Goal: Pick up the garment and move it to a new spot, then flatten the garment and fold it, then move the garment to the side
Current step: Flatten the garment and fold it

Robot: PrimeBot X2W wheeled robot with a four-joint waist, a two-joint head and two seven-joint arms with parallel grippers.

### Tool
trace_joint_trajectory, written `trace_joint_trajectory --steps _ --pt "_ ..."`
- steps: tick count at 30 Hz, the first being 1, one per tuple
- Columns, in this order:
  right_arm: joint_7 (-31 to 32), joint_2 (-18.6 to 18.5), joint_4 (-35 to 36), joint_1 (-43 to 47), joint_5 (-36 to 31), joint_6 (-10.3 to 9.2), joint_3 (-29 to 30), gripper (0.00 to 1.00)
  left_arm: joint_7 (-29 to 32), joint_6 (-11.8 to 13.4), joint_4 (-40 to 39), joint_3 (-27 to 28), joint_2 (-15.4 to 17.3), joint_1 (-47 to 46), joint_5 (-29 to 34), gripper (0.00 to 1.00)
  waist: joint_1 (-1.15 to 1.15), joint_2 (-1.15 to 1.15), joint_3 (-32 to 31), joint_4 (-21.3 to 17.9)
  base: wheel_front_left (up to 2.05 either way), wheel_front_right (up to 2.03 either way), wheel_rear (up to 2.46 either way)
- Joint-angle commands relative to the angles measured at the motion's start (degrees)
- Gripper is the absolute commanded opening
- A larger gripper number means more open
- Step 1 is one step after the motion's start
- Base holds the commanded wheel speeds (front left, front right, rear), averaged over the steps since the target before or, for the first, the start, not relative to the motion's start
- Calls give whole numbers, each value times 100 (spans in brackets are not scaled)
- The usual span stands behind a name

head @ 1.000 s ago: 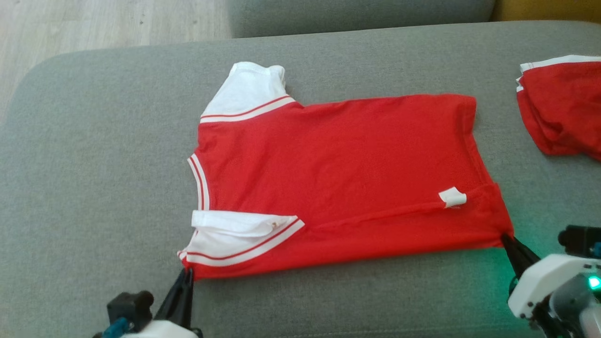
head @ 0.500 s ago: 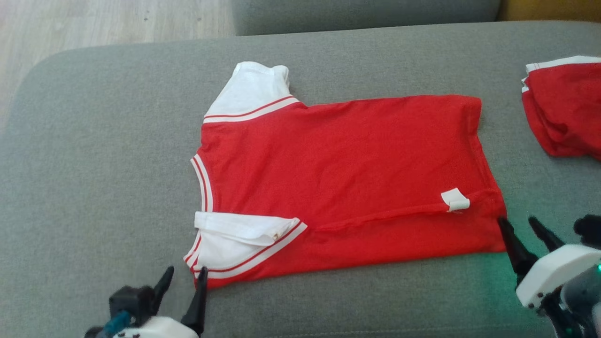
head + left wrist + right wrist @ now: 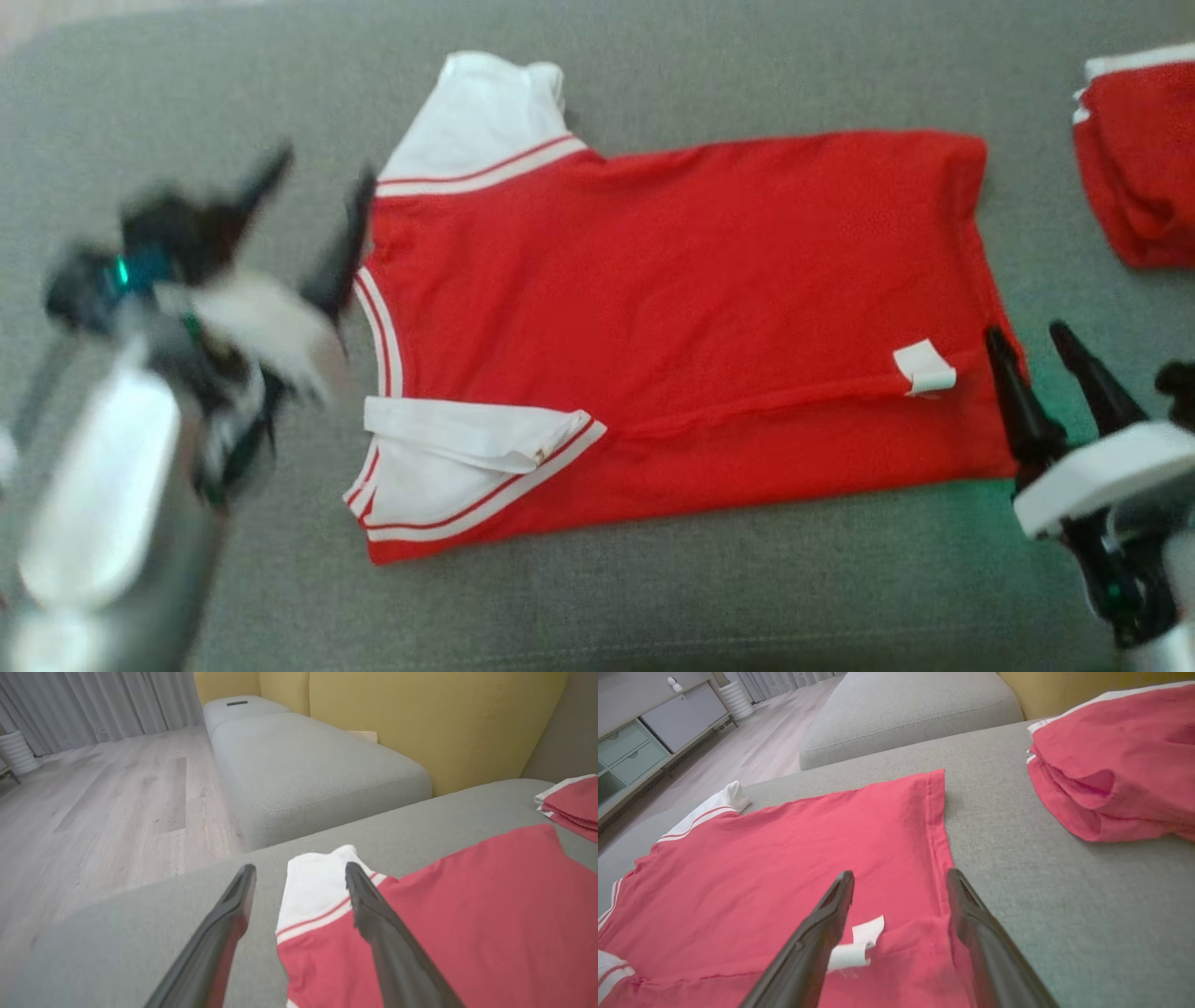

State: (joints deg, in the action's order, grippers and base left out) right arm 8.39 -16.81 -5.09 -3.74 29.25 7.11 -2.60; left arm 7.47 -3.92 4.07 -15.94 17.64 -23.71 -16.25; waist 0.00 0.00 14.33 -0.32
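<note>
The garment (image 3: pixel 672 280), a red T-shirt with white sleeves, lies flat on the grey cushion (image 3: pixel 653 607) with its near long edge folded over and a white label (image 3: pixel 924 367) showing. My left gripper (image 3: pixel 322 177) is blurred and open, raised beside the collar and the far white sleeve (image 3: pixel 476 121). In the left wrist view that gripper (image 3: pixel 299 870) frames the sleeve (image 3: pixel 313 891) without touching it. My right gripper (image 3: pixel 1025 334) stands open at the hem corner. In the right wrist view its fingers (image 3: pixel 900 876) straddle the hem of the garment (image 3: pixel 808 849), near the label (image 3: pixel 859 942), holding nothing.
A second red garment (image 3: pixel 1139 159) lies folded at the far right of the cushion. Beyond the cushion are a pale grey ottoman (image 3: pixel 303 765), a yellow backrest (image 3: pixel 420 718) and wooden floor (image 3: pixel 93 802). A low cabinet (image 3: pixel 640 742) stands far off.
Both grippers opened and let go of the shirt's near edge. The left arm rose and swung toward the far sleeve. The right gripper shifted slightly up the hem. The camera tilted down.
</note>
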Motion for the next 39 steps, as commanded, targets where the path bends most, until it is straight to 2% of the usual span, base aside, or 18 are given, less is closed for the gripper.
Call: trace_joint_trajectory --steps 1,6,15,21,31,38,39 --pt "-75 -160 187 -200 26 37 -112 100 123 -81 -31 210 207 -437 -88 100 0 0 303 -87 0 0 0" --pt "-143 -222 218 -534 63 37 -244 100 784 -324 920 -149 406 -2043 -457 100 0 0 797 -273 0 0 0" --pt "-277 -259 302 -962 144 37 -445 100 1243 -355 2551 -966 723 -3861 -952 100 0 0 1571 -674 0 0 0" --pt "-382 -258 292 -1066 191 37 -497 100 1238 -356 3398 -1365 875 -4386 -1025 100 0 0 1844 -883 0 0 0" --pt "-528 -206 203 -1076 236 37 -565 100 922 -356 4140 -1781 999 -4758 -1096 100 0 0 1991 -1038 0 0 0" --pt "-589 -208 160 -1138 258 37 -588 100 921 -357 4468 -2073 1008 -4950 -1176 100 0 0 2046 -1119 0 0 0" --pt "-596 -206 151 -1150 262 37 -593 100 946 -357 4481 -2133 1015 -4966 -1223 93 0 0 2054 -1133 0 0 0"
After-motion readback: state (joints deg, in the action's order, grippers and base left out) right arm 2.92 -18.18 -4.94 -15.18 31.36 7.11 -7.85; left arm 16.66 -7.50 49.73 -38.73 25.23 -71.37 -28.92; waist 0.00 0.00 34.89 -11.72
